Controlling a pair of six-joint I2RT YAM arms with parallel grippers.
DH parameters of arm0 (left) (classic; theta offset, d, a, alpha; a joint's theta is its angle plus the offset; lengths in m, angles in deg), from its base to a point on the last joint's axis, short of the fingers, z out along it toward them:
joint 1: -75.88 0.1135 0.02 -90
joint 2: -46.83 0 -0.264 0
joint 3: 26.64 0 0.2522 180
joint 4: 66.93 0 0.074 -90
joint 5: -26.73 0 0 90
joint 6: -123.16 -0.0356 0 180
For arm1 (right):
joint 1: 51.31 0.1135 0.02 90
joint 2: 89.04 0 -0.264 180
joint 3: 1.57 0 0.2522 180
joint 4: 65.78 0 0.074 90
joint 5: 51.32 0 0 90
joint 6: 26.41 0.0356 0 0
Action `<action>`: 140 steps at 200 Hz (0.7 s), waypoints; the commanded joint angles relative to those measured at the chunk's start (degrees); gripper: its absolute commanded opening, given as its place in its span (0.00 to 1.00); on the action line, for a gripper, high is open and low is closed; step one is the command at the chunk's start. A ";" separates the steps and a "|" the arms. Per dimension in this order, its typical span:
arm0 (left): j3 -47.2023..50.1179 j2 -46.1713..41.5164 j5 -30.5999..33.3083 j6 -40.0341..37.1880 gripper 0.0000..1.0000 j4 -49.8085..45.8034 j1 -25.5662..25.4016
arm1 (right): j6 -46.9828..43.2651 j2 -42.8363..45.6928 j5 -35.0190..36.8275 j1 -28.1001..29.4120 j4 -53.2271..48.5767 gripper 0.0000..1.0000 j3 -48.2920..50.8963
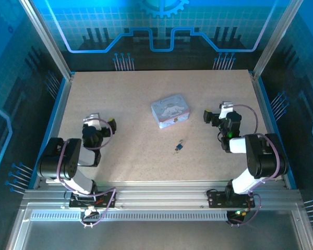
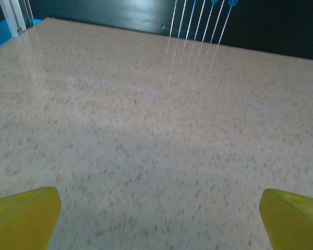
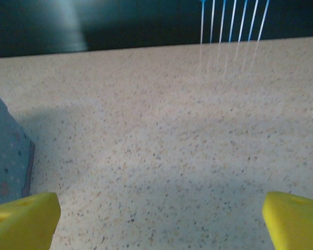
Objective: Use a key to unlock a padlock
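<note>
Left gripper: we see the yellow fingertips at opposite lower corners of the wrist view, spread wide, nothing between them, bare bench beneath. Right gripper: likewise released and wide apart, grasping nothing; a corner of the lavender tin lies to its left.

Overhead, we note the padlock on the bench just right of the middle, toward the near edge, near the tin and well apart from both grippers. A thin grey sliver at its far end looks like the key; too small for us to tell whether it is inserted.
</note>
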 commanded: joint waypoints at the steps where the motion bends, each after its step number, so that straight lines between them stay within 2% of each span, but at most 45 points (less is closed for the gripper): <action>1: -3.47 -1.39 -1.51 -0.66 0.99 -4.74 0.26 | -2.55 1.27 -1.62 -0.23 0.29 1.00 -3.19; 30: -6.66 -1.49 -0.19 -2.04 0.99 -10.85 -1.08 | -3.57 4.93 0.12 -0.01 -4.85 1.00 -4.62; 51: -7.18 -1.39 0.90 -2.73 0.99 -11.68 -1.78 | -3.21 9.38 1.88 0.00 -9.97 1.00 -5.19; 83: -7.18 -1.40 0.71 -2.86 0.99 -11.68 -1.78 | -5.73 16.32 5.44 0.29 -29.80 0.99 -7.52; 95: -7.27 -1.40 0.39 -3.00 0.99 -11.93 -1.84 | -3.83 17.69 4.59 -0.46 -27.82 1.00 -4.07; 109: -7.43 -1.40 0.29 -3.09 0.99 -12.13 -1.87 | -2.07 17.02 2.03 -1.42 -16.49 1.00 1.94; 129: -7.54 -1.39 0.04 -3.33 0.99 -12.27 -1.96 | -1.91 11.96 2.26 -1.45 -7.75 1.00 4.71; 140: -7.79 -1.40 -0.60 -3.64 0.99 -12.66 -2.04 | -3.86 11.14 2.32 0.10 -10.26 1.00 3.27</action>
